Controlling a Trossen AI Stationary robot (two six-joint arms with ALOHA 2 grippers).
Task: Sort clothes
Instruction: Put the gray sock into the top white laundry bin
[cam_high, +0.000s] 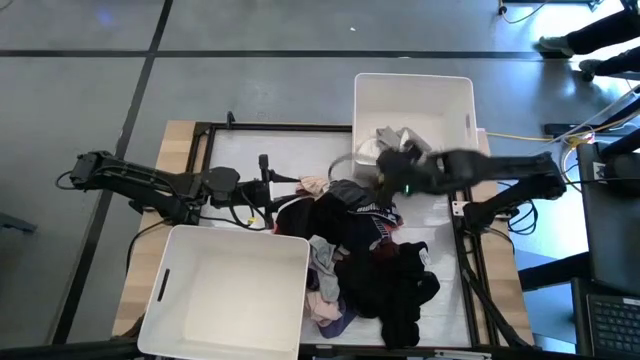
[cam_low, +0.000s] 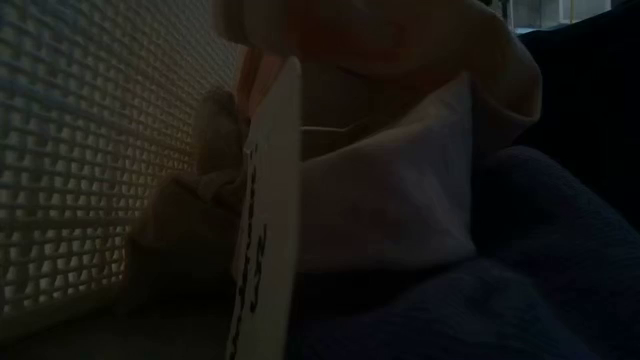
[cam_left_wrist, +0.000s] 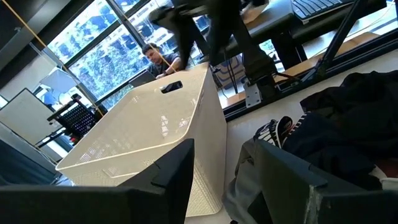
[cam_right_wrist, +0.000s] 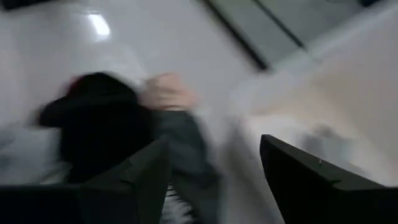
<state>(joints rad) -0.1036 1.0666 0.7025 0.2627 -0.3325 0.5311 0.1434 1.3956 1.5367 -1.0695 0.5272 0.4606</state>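
The clothes lie in a mixed heap at the table's middle: black, white, grey, pink and purple pieces. Grey and white garments lie in the far white bin. My right gripper hangs blurred over the heap's far edge, beside that bin's near wall. It is open with nothing between its fingers, above a black piece and a pink one. My left gripper waits level at the heap's left edge, open, facing the far bin.
A second white bin stands at the table's near left corner. In the low view a bin's mesh wall, a cream garment with a tag and dark cloth fill the picture. A person sits beyond the table.
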